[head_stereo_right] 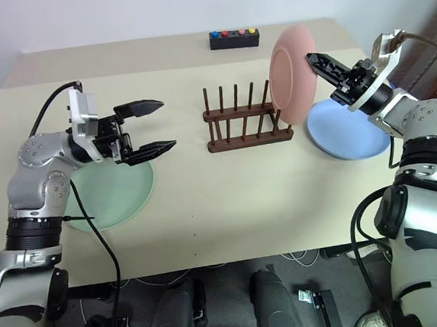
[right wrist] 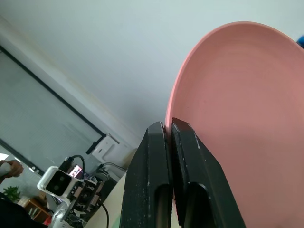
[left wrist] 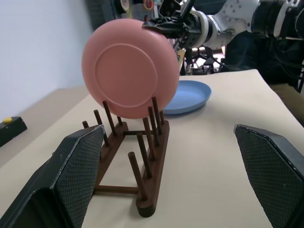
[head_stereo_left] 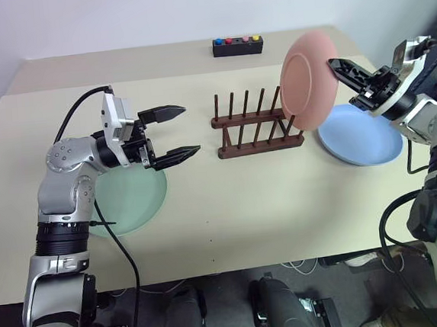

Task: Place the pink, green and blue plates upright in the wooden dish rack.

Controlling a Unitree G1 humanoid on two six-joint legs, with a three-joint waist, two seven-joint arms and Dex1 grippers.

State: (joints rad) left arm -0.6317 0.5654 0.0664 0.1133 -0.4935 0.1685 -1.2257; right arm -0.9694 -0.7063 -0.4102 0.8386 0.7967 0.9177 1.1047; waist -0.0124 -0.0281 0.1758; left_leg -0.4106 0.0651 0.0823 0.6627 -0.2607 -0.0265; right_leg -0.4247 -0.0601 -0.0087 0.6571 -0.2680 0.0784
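One plate, the pink plate (head_stereo_left: 308, 80), is pinched by its rim in the right end effector (head_stereo_right: 325, 65) and held upright over the near end of the rack (head_stereo_left: 256, 126). The left end effector (head_stereo_left: 173, 131) is spread wide, empty, above the green plate (head_stereo_left: 130, 202). The blue plate (head_stereo_left: 362, 137) lies flat on the surface (head_stereo_left: 246, 215). If lowered off-line, a peg could be struck and the light rack tipped.

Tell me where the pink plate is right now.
Pink plate is upright in the right gripper, at the rack's right end, near the blue plate.
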